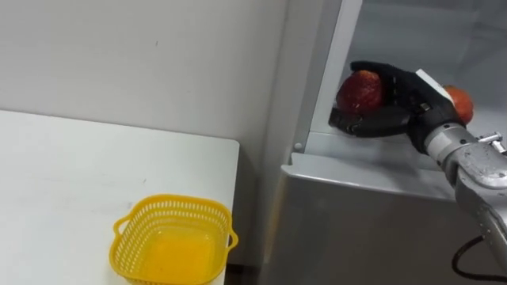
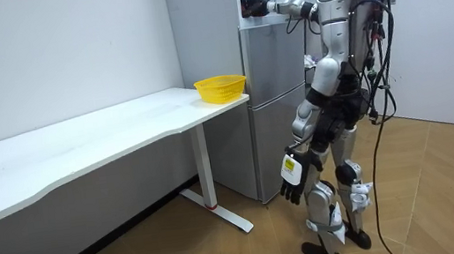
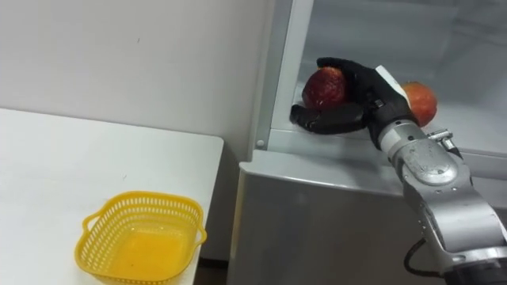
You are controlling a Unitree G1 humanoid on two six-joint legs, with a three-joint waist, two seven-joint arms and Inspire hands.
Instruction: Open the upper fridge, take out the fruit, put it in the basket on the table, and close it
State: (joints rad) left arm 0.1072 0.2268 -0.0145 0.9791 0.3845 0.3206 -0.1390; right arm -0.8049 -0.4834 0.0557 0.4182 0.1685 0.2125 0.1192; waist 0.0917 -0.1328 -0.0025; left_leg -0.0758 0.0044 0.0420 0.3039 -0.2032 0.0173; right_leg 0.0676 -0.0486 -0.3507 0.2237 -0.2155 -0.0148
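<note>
My right hand (image 1: 392,99) reaches into the open upper fridge compartment (image 1: 380,162) and curls round a dark red apple (image 1: 360,89), thumb below and fingers over its top. A second, orange-red fruit (image 1: 460,101) lies on the same shelf just behind the wrist. In the right eye view the same right hand (image 3: 356,91) grips the red apple (image 3: 325,85). In the room view I stand in front of the fridge (image 2: 271,94) with the right arm raised into it, and my left hand (image 2: 293,176) hangs at my side with relaxed fingers.
A yellow plastic basket (image 1: 173,241) stands empty near the corner of the white table (image 1: 71,174), left of the fridge. The grey lower fridge door (image 1: 356,229) is closed. A narrow gap separates table and fridge.
</note>
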